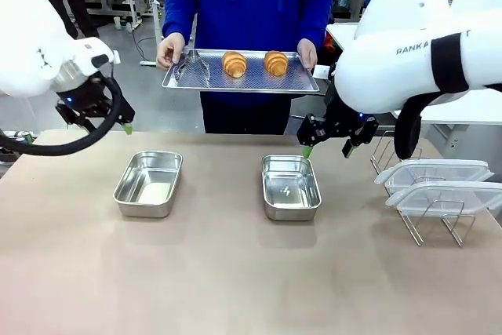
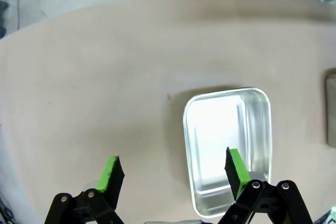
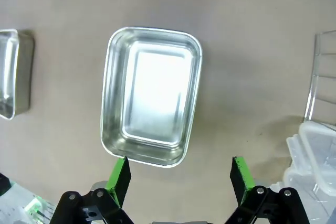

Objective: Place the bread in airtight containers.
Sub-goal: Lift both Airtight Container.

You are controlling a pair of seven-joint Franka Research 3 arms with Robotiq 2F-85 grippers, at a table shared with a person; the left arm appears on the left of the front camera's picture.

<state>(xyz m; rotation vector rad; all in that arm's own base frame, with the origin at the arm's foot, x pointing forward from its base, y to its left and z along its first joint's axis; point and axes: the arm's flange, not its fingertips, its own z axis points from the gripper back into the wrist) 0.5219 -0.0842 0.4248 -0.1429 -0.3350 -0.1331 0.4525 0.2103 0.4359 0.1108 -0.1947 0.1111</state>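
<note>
Two golden croissants (image 1: 234, 63) (image 1: 275, 63) lie on a flat metal tray (image 1: 243, 84) that a person in blue holds above the table's far edge. Two empty steel tins stand on the table, the left tin (image 1: 149, 183) and the right tin (image 1: 290, 187). My left gripper (image 1: 106, 121) hovers open above the table, back-left of the left tin (image 2: 210, 129); its own camera sees the gripper (image 2: 173, 163) with one pad over the tin's rim. My right gripper (image 1: 328, 140) hangs open just behind the right tin (image 3: 152, 93), its fingers (image 3: 179, 169) empty.
Metal tongs (image 1: 192, 67) rest on the tray's left part. Clear plastic lids (image 1: 435, 182) sit in a wire rack (image 1: 427, 225) at the table's right, also seen as lids (image 3: 315, 166) in the right wrist view. The other tin (image 3: 13, 80) shows at that view's left edge.
</note>
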